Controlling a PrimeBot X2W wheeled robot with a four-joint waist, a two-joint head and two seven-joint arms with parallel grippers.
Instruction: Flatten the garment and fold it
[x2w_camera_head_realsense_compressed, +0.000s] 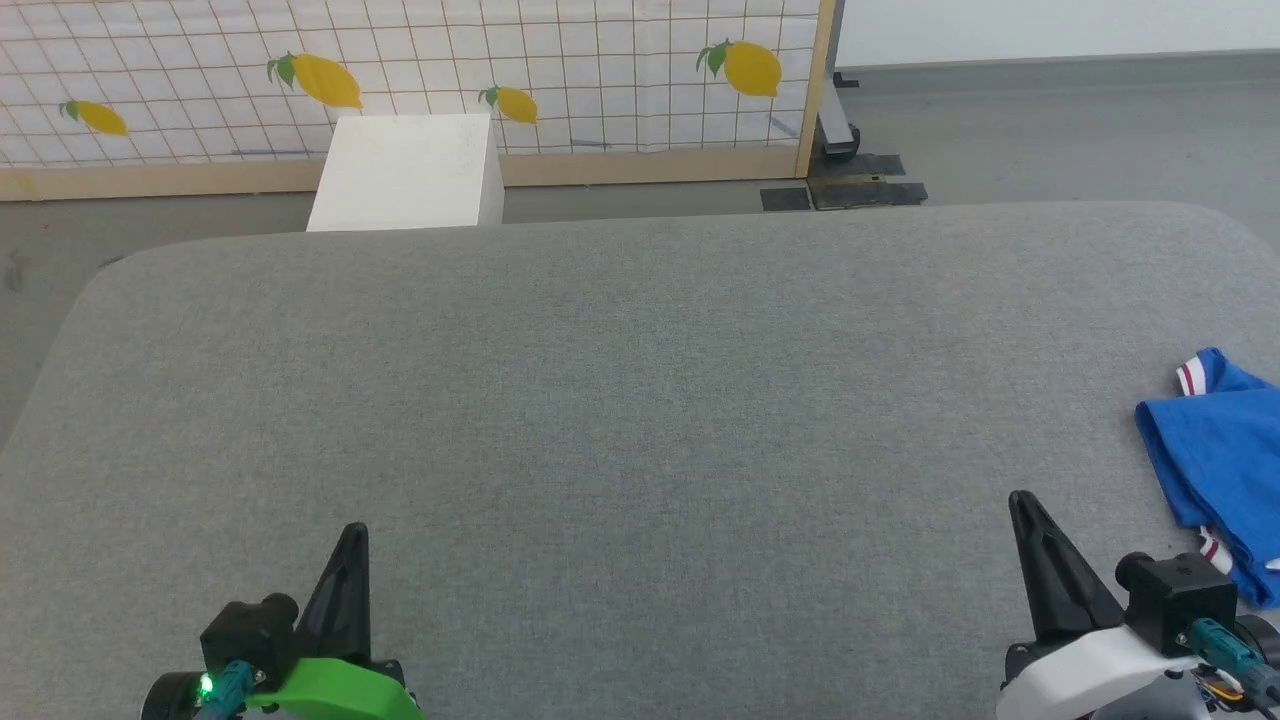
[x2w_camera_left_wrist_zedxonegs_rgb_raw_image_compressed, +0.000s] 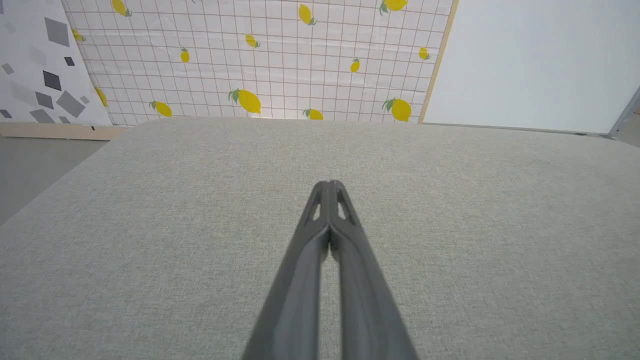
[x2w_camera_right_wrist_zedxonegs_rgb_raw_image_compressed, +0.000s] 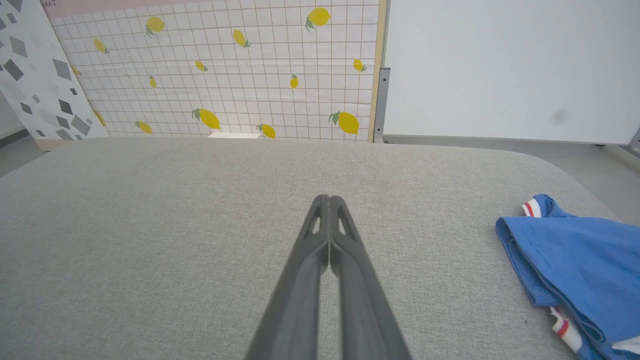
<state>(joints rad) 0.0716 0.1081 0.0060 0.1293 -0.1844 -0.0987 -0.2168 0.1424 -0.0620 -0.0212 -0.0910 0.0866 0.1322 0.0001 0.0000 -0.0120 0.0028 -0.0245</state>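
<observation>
A wide grey fabric-covered surface (x2w_camera_head_realsense_compressed: 600, 400) with rounded corners lies in front of me, its weave smooth and flat across the middle. Beyond its far edge stands a screen (x2w_camera_head_realsense_compressed: 600, 80) printed with a thin grid and yellow lemons, framed in pale wood. A white box (x2w_camera_head_realsense_compressed: 405, 175) sits on the grey floor (x2w_camera_head_realsense_compressed: 1050, 130) between the screen and the surface. To the right of the screen there is a plain white wall (x2w_camera_right_wrist_zedxonegs_rgb_raw_image_compressed: 500, 65), and at the screen's left a white panel (x2w_camera_left_wrist_zedxonegs_rgb_raw_image_compressed: 35, 65) flecked with grey angular shapes.

My left gripper (x2w_camera_head_realsense_compressed: 355, 532) is over the near left of the surface, its two dark fingers pressed together to a single point and gripping nothing; seen along the fingers, the tips meet and only a thin slit is left lower down. My right gripper (x2w_camera_head_realsense_compressed: 1020, 500) is at the near right, pinched together the same way and also empty. Neither tip touches the cloth below.

The garment (x2w_camera_head_realsense_compressed: 1215, 460) lies crumpled at the right side of the surface, just right of my right gripper and apart from it. It is a bright blue heap of folds, with white and red striped trim showing at its far end and again at its near side.
</observation>
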